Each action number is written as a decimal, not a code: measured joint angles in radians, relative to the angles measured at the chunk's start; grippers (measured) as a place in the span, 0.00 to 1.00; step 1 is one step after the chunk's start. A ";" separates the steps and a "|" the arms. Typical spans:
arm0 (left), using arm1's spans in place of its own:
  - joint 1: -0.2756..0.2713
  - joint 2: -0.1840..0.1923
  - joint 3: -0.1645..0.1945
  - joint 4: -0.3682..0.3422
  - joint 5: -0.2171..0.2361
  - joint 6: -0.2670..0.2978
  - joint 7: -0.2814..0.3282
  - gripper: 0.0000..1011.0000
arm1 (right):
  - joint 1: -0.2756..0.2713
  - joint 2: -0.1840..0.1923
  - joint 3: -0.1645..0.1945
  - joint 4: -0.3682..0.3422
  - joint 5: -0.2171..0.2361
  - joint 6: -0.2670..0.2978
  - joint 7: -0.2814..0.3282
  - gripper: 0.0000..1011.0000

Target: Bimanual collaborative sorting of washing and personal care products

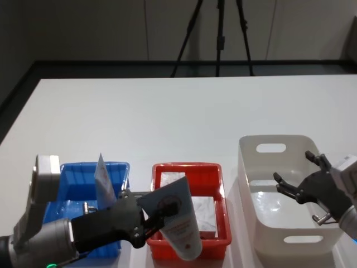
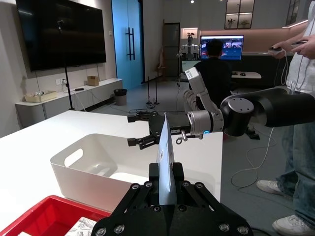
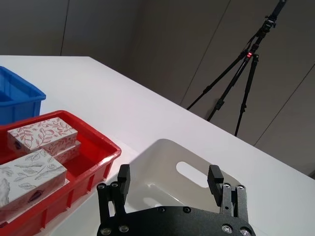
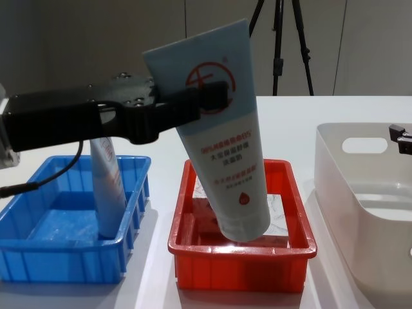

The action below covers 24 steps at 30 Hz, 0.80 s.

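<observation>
Tube gripped over the red bin, mid-sort.
Left jaws were clamped on its flat upper end, cap hanging low over the white boxes. A second tube stood in the blue bin alongside; right jaws hovered spread apart above the white bin. Next probably called for carrying it clear of the boxes to its bin.

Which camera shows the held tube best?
The chest view: the tube faces it, logo and text plain, held by the left gripper. The head view sees it tilted from above; the left wrist view, edge-on.
</observation>
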 joint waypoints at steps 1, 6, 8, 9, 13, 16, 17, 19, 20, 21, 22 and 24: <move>0.000 0.000 0.000 0.000 0.000 0.000 0.000 0.16 | -0.003 0.002 0.002 -0.004 0.005 -0.006 0.017 0.99; 0.000 0.000 0.000 0.000 0.000 0.000 0.000 0.16 | -0.011 0.006 0.010 -0.016 0.019 -0.021 0.062 0.99; 0.000 0.000 0.000 0.000 0.000 0.000 0.000 0.16 | -0.015 0.008 0.014 -0.023 0.028 -0.027 0.085 0.99; 0.000 0.000 0.000 0.000 0.000 0.000 0.000 0.16 | -0.017 0.009 0.015 -0.026 0.032 -0.029 0.093 0.99; 0.000 0.000 0.000 0.000 0.000 0.000 0.000 0.16 | -0.024 0.014 0.020 -0.041 0.054 -0.038 0.143 0.99; 0.000 0.000 0.000 0.000 0.000 0.000 0.000 0.16 | -0.028 0.016 0.022 -0.052 0.073 -0.047 0.189 0.99; 0.000 0.000 0.000 0.000 0.000 0.000 0.000 0.16 | -0.028 0.016 0.022 -0.052 0.073 -0.047 0.189 0.99; 0.000 0.000 0.000 0.000 0.000 0.000 0.000 0.16 | -0.030 0.016 0.024 -0.058 0.083 -0.051 0.212 0.99; 0.000 0.000 0.000 0.000 0.000 0.000 0.000 0.16 | -0.030 0.016 0.025 -0.061 0.086 -0.051 0.220 0.99; 0.000 0.000 0.000 0.000 0.000 0.000 0.000 0.16 | -0.031 0.016 0.025 -0.065 0.092 -0.053 0.236 0.99; 0.000 0.000 0.000 0.000 0.000 0.000 0.000 0.16 | -0.032 0.015 0.026 -0.067 0.096 -0.053 0.245 0.99; 0.000 0.000 0.000 0.000 0.000 0.000 0.000 0.16 | -0.032 0.014 0.026 -0.071 0.103 -0.055 0.267 0.99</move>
